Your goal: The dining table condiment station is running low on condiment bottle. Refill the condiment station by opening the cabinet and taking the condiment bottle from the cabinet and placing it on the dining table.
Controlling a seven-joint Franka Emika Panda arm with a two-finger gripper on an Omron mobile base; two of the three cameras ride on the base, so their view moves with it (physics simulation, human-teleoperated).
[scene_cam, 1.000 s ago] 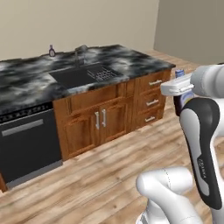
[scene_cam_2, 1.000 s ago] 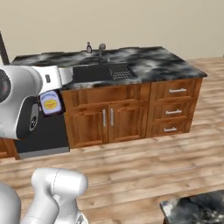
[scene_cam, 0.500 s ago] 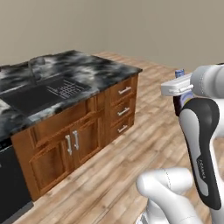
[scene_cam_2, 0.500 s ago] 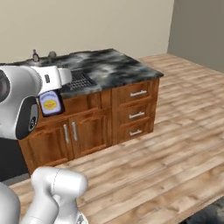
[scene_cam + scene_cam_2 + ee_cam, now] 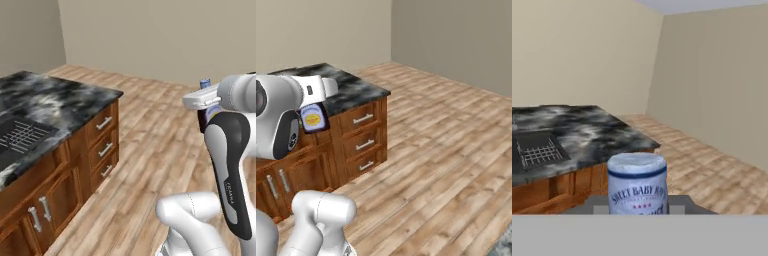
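The gripper [image 5: 207, 102] is closing tightly on the condiment bottle [image 5: 313, 118], holding it upright and high, well above the wooden floor [image 5: 446, 150] and off to the side of the stone-topped island [image 5: 55, 107]. Judging by the task, the bottle is riding in the hand this way so it is not spilling or slipping while the base is driving; it is not yet over any top where it could be set down. In the hand view the bottle [image 5: 637, 182] is sitting just in front of the camera, a large pale body with a blue band and a printed label. The island is showing a glossy black-and-grey marbled slab, an inset black sink [image 5: 20, 135], and reddish-brown drawers with silver bar handles [image 5: 104, 123].
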